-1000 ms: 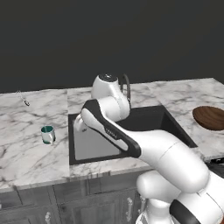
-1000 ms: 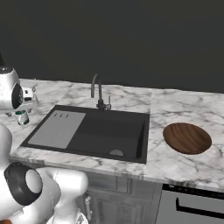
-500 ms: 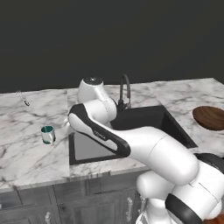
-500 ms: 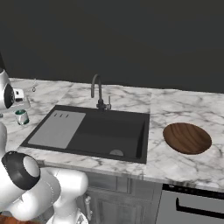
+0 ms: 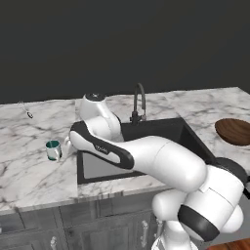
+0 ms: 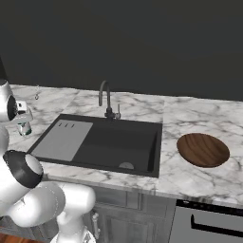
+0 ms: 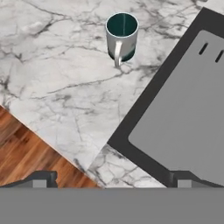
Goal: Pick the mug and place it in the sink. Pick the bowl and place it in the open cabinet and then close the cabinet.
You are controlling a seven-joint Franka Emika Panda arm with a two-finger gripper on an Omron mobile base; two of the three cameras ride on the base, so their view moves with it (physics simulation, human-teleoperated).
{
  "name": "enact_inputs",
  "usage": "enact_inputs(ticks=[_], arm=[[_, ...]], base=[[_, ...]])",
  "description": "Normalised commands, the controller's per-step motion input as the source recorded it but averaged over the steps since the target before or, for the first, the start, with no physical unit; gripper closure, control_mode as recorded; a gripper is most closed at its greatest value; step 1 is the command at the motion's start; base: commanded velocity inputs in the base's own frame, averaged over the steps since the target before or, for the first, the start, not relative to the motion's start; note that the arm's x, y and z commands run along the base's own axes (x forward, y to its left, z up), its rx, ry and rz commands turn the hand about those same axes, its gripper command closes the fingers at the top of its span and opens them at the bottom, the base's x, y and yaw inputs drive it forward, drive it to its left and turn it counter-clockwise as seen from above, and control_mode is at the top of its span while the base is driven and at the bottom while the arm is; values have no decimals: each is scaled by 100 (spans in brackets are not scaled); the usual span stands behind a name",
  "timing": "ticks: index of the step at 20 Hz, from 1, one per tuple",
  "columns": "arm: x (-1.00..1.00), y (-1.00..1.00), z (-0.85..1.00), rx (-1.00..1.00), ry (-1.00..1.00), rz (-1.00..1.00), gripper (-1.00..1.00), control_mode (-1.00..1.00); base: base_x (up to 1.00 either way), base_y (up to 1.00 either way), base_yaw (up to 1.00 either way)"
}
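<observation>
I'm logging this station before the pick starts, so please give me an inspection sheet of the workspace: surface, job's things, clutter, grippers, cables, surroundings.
Surface: white marble counter.
Job's things: mug upright on the counter left of the sink, handle toward the hand camera, apart from the gripper; bowl on the counter right of the sink.
Clutter: small object near the back edge, too small to tell.
Grippers: gripper open, empty, above the counter edge beside the grey drainboard.
Cables: nothing seen.
Surroundings: dark wall, faucet behind the basin, grey under-counter doors, wooden floor.
</observation>
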Motion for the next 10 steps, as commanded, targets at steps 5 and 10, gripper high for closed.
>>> enact_inputs(ticks=[5, 10], arm=[[18, 22, -18, -1, 0, 0, -100, -100], [23, 23, -12, -1, 0, -4, -100, -100]], base=[[0, 0, 0], [0, 0, 0]])
